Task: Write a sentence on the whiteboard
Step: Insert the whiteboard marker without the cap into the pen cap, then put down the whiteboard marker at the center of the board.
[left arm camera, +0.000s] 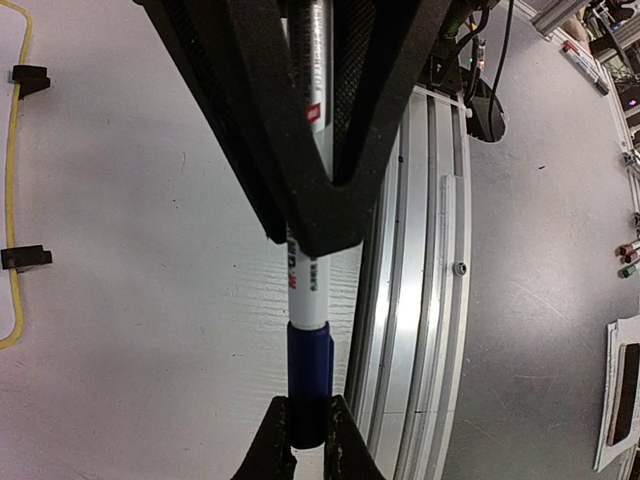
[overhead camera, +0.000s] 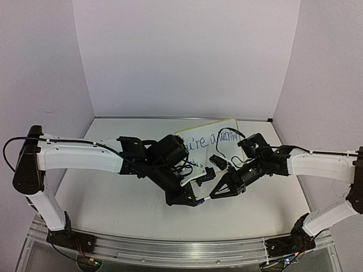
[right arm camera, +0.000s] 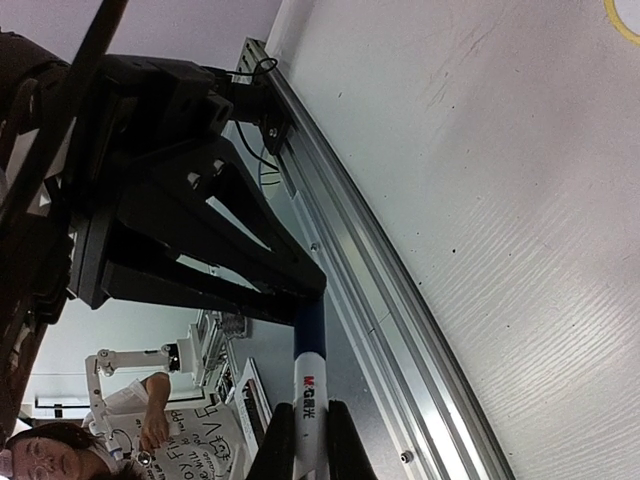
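— Left gripper (left arm camera: 308, 405) first: what is it on?
— Mine is closed on the blue cap (left arm camera: 309, 375) of a marker (right arm camera: 308, 385); my right gripper (right arm camera: 312, 410) is clamped on the white barrel of the same marker, which spans the gap between the two, over the table (overhead camera: 113, 187).
— And the whiteboard (overhead camera: 218, 127)?
— It lies toward the far side of the table, just beyond both grippers and apart from them. My arms cover its near edge.
— The sentence (overhead camera: 212, 139)?
— Blue lettering on it; I can make out "You're a", the rest is too small to read and partly hidden.
— Anything else?
— Two black feet (left arm camera: 25, 257) on its yellow rim, and a metal rail (left arm camera: 420, 300) along the near table edge.
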Motion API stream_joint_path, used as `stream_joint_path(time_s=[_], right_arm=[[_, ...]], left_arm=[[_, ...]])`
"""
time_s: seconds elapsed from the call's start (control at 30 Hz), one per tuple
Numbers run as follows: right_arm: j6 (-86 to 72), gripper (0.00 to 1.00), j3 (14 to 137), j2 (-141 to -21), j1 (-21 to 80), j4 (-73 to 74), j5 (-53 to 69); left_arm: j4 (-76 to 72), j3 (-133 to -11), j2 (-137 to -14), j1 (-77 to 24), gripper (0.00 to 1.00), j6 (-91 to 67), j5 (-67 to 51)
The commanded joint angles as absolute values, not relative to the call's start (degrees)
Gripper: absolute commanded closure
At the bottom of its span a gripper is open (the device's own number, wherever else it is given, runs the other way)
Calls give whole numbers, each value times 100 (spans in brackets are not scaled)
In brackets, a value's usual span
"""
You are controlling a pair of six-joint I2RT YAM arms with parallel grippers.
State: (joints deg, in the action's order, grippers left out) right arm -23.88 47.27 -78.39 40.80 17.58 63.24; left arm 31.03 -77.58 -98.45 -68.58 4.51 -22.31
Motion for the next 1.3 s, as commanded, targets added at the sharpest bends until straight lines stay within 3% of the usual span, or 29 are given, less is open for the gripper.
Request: stream_joint_path(time_s=[0.0,0.4,0.53,0.63,0.77,0.93,1.13,1.2,1.27], right_arm=[[-2478,100,4767,-7947,4312,1448,6373],[-2558,100,4720,-8039,4431,1292,6264],[-2590,100,4713,-7964,4434,1377,5178],[-2615,100,4711,-7949,4349,1525,4504],[-2567,100,4594,-7795,3761,1796,4054],[-2319,100,4360,-7871,3021,1936,4094],[-2168,99,4213,-8523,2611,1951,3897],[-2146,94,4209,-8690,2520,1951,3805],[-2148,83,4246,-8827,2437,1972,3640]], left_arm=[[1535,-8430,-9823,-6851,100,513,-2110],[1024,-8886,-10010,-6848,100,619,-2160],[1064,-8683,-9941,-6785,100,528,-2085],[1159,-8303,-9776,-6654,91,323,-1866],[1252,-7505,-9292,-6244,56,-144,-1550],[1136,-6261,-8387,-5489,32,-770,-1348],[1336,-5809,-7869,-4780,24,-1290,-775],[1375,-5707,-7760,-4535,22,-1494,-603],[1458,-5604,-7687,-4239,19,-1703,-432]])
